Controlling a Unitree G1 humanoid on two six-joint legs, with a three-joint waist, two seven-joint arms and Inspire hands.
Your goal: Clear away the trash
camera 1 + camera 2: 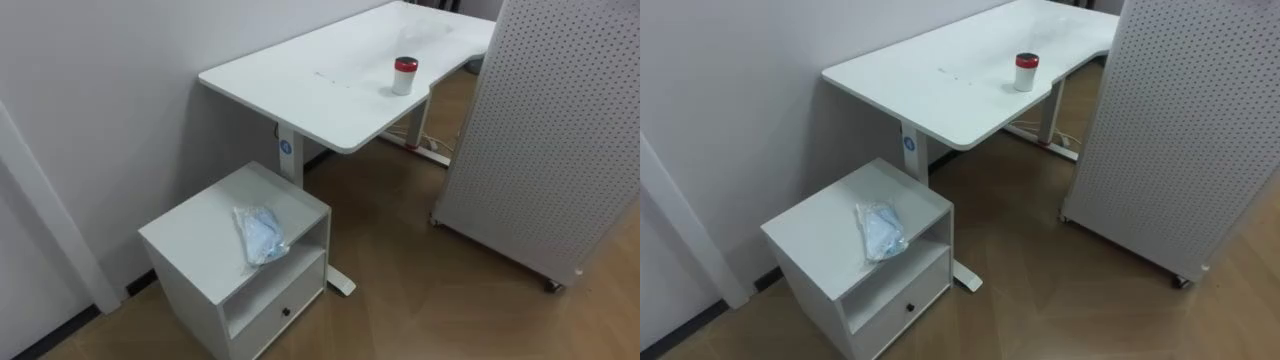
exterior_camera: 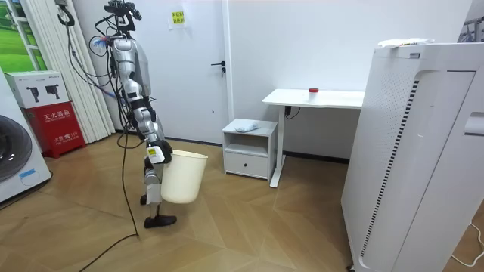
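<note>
One cream bin, inside unseen, at right hand, fingers unclear; crumpled bag atop cabinet.

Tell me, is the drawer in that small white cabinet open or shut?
Shut: the drawer front sits flush with the cabinet frame.

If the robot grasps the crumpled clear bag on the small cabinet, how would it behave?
The bag looks like thin, wrinkled film, so it is probably floppy and light. It lies near the front edge of the cabinet, so a push may slide it off.
</note>
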